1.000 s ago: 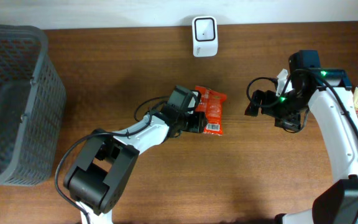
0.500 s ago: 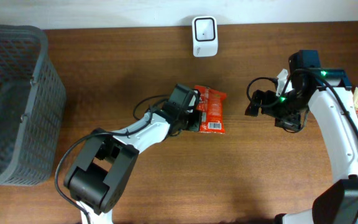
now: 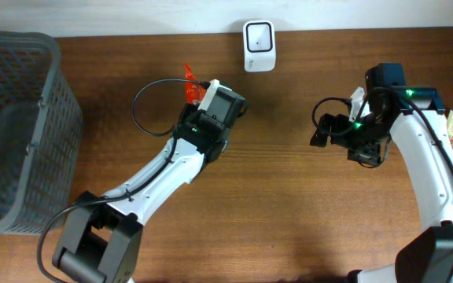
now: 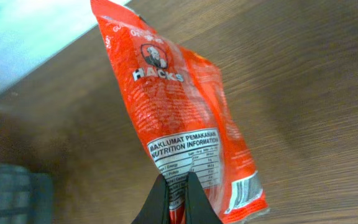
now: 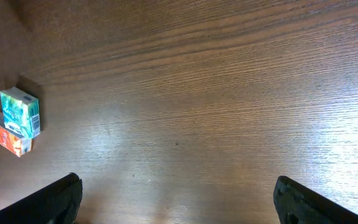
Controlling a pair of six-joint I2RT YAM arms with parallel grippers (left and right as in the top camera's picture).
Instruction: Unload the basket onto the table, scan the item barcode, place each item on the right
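Above the table (image 3: pixel 289 204), left gripper (image 4: pixel 176 190): clamped on red packet (image 4: pixel 179 118), held aloft.
Right gripper (image 5: pixel 179 202): spread, empty.
Scanner (image 3: pixel 258 45): barcode (image 4: pixel 244 188) not yet presented.

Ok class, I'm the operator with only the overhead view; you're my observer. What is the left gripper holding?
Observer: A red packet, pinched at its lower edge by the shut left gripper.
Operator: Can its barcode be seen?
Observer: Yes, the barcode sits at the packet's bottom corner, facing the left wrist camera.
Operator: And near the right gripper?
Observer: Two small cartons lie on the table, off to one side of it.
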